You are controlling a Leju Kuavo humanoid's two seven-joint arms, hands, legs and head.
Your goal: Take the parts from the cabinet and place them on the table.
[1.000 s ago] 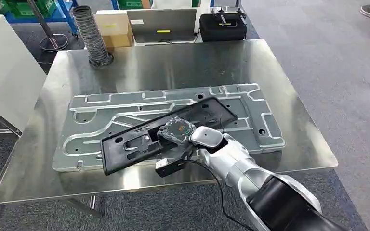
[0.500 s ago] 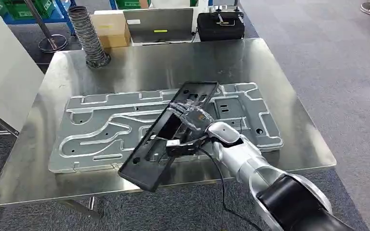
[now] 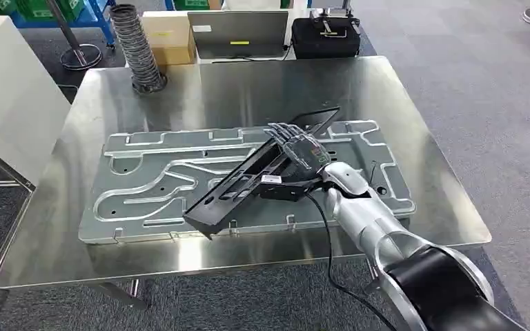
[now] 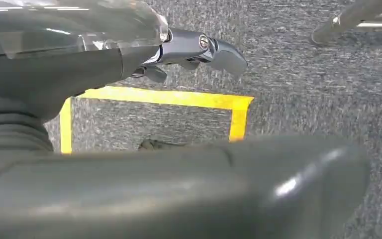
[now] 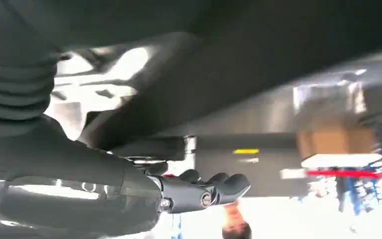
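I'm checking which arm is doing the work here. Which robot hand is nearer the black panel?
The right. The right robot hand is open against the black panel, tilted above the grey metal plate. The left robot hand hangs over carpet floor with yellow tape, holding nothing.

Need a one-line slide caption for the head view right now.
Open right hand against black panel tilted on edge above grey metal plate on steel table.

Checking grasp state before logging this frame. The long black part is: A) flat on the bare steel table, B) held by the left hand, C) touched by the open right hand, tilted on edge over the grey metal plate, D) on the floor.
C: the open right hand touches the black part, which stands tilted on edge over the grey metal plate.
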